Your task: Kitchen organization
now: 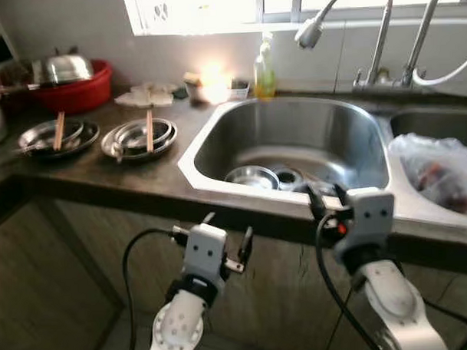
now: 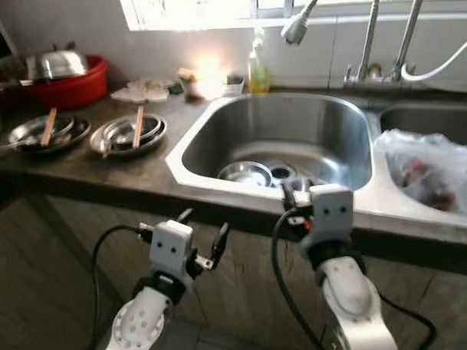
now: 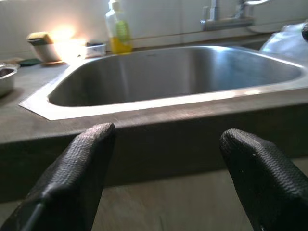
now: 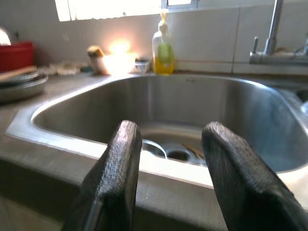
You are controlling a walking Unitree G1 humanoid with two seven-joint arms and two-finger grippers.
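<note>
We are holding our right gripper (image 4: 168, 159) at the front rim of the sink (image 1: 293, 134), fingers parted and gripping nothing. Our left gripper (image 3: 166, 163) is hovering below that rim, spread wide and empty. A steel bowl (image 1: 251, 177) is lying inside the sink beside the drain.

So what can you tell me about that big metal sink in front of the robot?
The sink is a deep basin of brushed stainless steel with rounded corners and a flat rim, set into a dark countertop under a window. A small steel bowl lies on its bottom beside the round drain. A curved tap with a spray head hangs over it, and a bottle of yellow dish soap stands behind its rim. To the robot's right a second basin adjoins it.
</note>
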